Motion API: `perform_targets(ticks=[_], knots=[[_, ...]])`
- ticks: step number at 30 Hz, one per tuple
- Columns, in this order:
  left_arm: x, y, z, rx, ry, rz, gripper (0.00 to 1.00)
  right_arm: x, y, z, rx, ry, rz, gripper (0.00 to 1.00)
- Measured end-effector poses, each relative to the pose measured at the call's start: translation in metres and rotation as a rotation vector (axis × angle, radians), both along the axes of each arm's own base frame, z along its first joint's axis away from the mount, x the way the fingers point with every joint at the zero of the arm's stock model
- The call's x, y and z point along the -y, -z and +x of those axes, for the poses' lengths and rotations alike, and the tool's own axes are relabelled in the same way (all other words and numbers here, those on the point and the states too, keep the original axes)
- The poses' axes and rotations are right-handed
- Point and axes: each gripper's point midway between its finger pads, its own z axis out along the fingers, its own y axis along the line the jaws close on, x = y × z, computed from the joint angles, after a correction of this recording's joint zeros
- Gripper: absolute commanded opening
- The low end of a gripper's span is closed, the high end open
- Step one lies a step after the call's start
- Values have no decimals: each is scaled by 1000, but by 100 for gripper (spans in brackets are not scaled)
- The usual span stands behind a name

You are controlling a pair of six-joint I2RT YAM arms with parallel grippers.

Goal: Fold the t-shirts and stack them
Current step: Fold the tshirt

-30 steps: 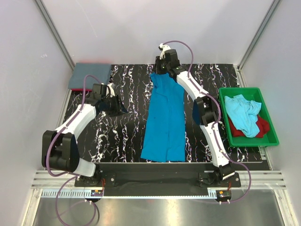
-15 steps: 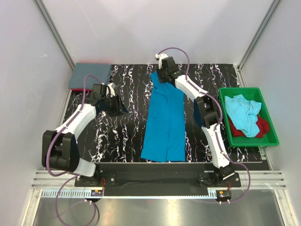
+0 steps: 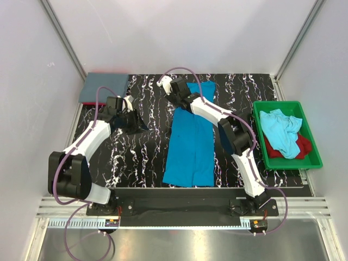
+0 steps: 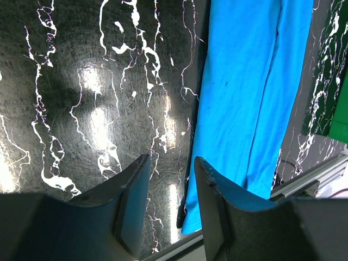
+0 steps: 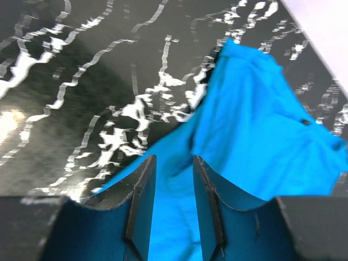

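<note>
A bright turquoise-blue cloth t-shirt (image 3: 190,147) is laid as a long strip down the middle of the black, white-veined tabletop (image 3: 136,163); its far end is rumpled. Over that far end the right pincer (image 5: 173,160) is held, its jaws narrowly parted, with blue cloth seen through the gap. The left pincer (image 4: 171,160) is held over bare tabletop left of the shirt, jaws partly spread and gripping nothing. A folded slate grey-blue t-shirt (image 3: 103,88) is placed at the far left corner. Light aqua (image 3: 280,133) and red (image 3: 304,145) t-shirts are heaped in a green plastic tray (image 3: 312,163) at the right.
</note>
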Motion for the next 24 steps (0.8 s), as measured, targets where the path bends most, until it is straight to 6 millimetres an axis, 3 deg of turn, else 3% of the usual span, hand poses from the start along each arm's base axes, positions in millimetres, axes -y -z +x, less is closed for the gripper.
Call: perform_targets(ticks=[8, 13, 24], knots=[[0, -1, 0, -1, 0, -7, 43, 17, 5, 12, 61, 23, -115, 41], [-1, -1, 0, -1, -1, -12, 43, 20, 17, 13, 54, 16, -151, 43], [-1, -2, 1, 1, 1, -21, 43, 28, 22, 15, 69, 27, -212, 44]])
